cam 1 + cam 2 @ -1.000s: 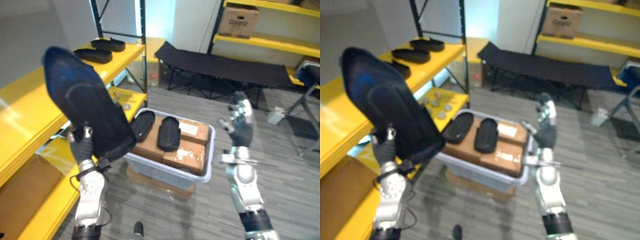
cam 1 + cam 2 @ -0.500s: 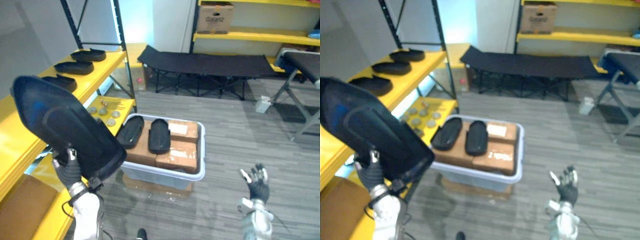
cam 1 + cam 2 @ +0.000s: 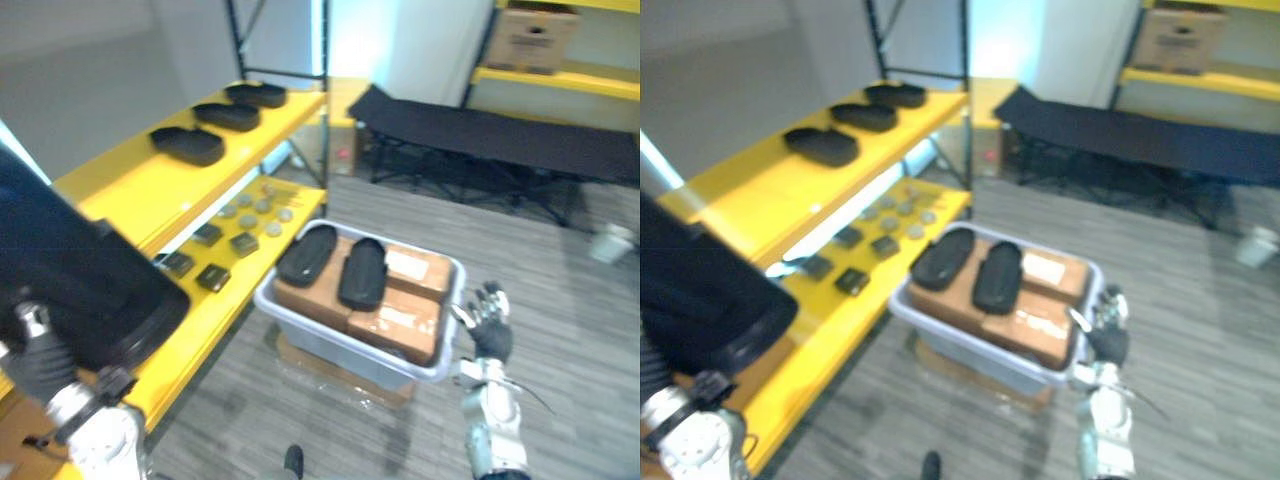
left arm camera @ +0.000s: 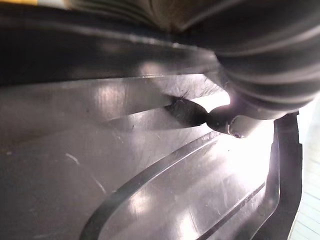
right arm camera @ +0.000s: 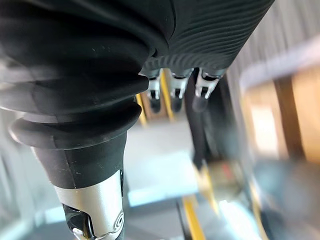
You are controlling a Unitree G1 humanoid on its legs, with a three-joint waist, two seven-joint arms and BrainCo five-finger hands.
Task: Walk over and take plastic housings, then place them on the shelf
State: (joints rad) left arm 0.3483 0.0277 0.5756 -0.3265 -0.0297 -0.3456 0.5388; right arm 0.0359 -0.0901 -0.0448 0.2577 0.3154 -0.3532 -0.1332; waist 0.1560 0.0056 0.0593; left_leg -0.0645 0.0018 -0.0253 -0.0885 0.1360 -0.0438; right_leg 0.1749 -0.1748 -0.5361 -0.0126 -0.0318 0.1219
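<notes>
One black housing (image 3: 70, 285) stands gripped in my left hand (image 3: 38, 362) by its lower edge, across the front edge of the yellow shelf (image 3: 150, 195). My right hand (image 3: 490, 328) hangs spread, fingers loose, just beside the rim of the bin (image 3: 340, 350), open floor (image 3: 570, 310) beyond.

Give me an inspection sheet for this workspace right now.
Surface: yellow shelf, top tier holding three black housings; grey plank floor.
Job's things: held housing in left hand; two housings atop cardboard boxes in grey bin.
Clutter: small parts on lower tier.
Hands: left hand shut on held housing; right hand open beside bin.
Cables: thin black ones at both wrists.
Surroundings: folding cot, box on far shelf.
</notes>
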